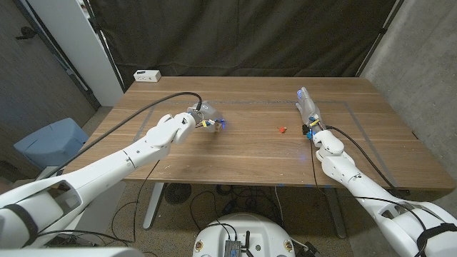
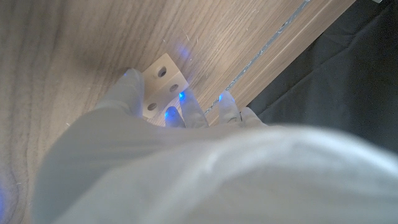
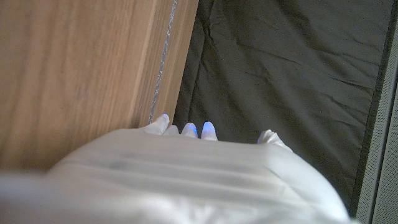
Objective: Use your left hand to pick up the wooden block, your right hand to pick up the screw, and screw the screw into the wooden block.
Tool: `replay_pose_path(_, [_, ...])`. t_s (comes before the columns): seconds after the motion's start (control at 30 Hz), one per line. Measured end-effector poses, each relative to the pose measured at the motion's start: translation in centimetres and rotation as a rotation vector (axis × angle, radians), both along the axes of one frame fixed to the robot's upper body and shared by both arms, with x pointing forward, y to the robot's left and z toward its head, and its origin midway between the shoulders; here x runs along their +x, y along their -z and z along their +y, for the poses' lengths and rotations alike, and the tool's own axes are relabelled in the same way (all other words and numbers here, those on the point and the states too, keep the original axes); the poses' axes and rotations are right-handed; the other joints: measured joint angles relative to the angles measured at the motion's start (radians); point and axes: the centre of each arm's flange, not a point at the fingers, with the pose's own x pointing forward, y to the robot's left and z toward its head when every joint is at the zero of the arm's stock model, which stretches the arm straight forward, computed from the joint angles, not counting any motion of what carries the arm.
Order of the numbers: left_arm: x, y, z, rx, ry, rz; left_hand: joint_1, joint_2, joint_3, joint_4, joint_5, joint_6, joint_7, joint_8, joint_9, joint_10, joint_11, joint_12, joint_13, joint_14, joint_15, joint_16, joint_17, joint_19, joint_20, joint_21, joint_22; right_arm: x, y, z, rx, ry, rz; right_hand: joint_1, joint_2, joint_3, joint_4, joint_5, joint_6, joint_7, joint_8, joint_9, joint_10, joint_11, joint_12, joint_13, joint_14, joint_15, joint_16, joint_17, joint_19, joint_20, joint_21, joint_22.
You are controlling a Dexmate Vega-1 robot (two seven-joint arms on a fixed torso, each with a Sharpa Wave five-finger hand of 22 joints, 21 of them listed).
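Observation:
The pale wooden block [image 2: 163,81], with round holes in its face, sits low on the table between the thumb and fingers of my left hand [image 2: 155,143]. The thumb is on one side and the fingers [image 2: 189,109] are on the other, not yet gripping it. In the head view my left hand [image 1: 202,118] is at the table's left middle, covering the block. A small red screw [image 1: 281,130] lies on the table to its right. My right hand [image 1: 308,112] stands just right of the screw, apart from it, fingers stretched out and holding nothing. The right hand's fingertips [image 3: 199,129] point toward the table's far edge.
A white box [image 1: 148,75] sits at the table's [image 1: 243,160] back left corner. A black curtain hangs behind the table. A blue seat [image 1: 46,141] stands on the floor off the left edge. Bare wood lies between the two hands around the screw.

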Motion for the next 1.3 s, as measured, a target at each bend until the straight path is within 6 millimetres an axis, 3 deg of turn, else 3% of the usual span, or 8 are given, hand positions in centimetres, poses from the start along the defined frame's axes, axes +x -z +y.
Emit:
replay_pose_path(0.7, [0.0,-0.5,1.0,0.01,0.044,-0.001,0.035,-0.001,-0.004,-0.004,0.008,0.071,-0.002,0.004,0.002,0.02,-0.041,0.0,0.0,0.024,-0.033,0.0,0.0,0.023,-0.002,0.0,0.0,0.0,0.1,0.3,0.007,0.01,0.001,-0.004,-0.004,0.003,-0.003,0.0,0.0,0.0,0.0,0.0,0.0,0.0,0.0,0.0,0.0,0.0,0.0,0.0,0.0,0.0,0.0,0.0])
replay_pose_path(1.3, [0.0,-0.2,1.6,0.02,0.063,-0.004,0.077,-0.005,-0.016,0.001,0.008,0.152,-0.002,0.004,0.002,0.072,-0.046,0.0,0.0,0.057,-0.043,0.0,0.0,0.054,-0.007,0.0,0.0,-0.2,0.1,0.6,0.013,0.012,-0.002,-0.004,-0.004,0.006,-0.006,0.0,0.0,0.0,0.0,0.0,0.006,0.006,0.0,0.0,0.0,0.0,0.0,0.0,0.0,0.0,0.0,0.0])
